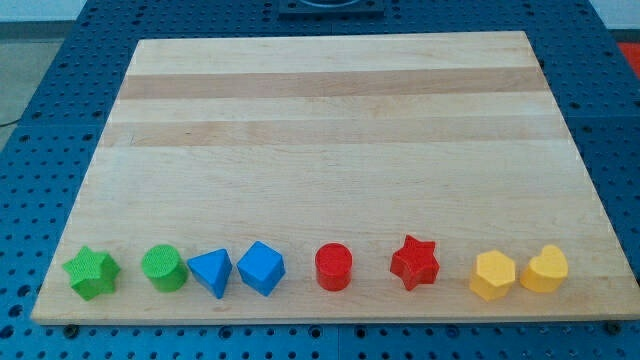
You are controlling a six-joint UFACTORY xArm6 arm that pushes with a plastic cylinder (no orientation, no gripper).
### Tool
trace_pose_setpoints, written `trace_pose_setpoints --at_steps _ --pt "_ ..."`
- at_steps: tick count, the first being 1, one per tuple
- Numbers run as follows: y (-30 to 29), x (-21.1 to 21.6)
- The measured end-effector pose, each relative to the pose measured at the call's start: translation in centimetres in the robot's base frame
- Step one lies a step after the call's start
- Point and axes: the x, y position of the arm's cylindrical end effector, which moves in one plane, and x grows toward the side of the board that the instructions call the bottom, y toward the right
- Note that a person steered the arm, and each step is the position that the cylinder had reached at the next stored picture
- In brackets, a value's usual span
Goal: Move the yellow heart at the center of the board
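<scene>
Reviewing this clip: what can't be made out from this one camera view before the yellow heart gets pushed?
- My tip: not in the camera view at all, so its place relative to the blocks is unknown.
- Dark object at the view's top: cut off by the frame edge, unidentifiable.
- Yellow heart: its notch barely shows at this angle.
- Whether it touches the yellow hexagon: the gap is too small to tell.

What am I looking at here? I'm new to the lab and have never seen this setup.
This is one camera's view of a wooden board where a robot arm pushes small blocks with a rod. My tip isn't in view right now, and nothing is held. Along the view's bottom edge, left to right, sit a green star, green cylinder, blue triangle, blue cube, red cylinder, red star, yellow hexagon and yellow heart.
</scene>
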Motion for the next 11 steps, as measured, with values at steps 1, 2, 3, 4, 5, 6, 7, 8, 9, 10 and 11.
trace_pose_setpoints --at_steps 1,2,3,4,5,6,7,8,9,10,11 --pt "-2.8 0.9" --pt "-7.8 1.2" --pt "-8.4 1.1" --pt "-9.8 0.1" --pt "-12.7 0.1" --pt "-13.7 -0.1" --pt "-14.6 -2.7" --pt "-17.0 -4.9" --pt "-21.1 -6.7" --pt "-22.2 -11.1" --pt "-23.4 -14.6"
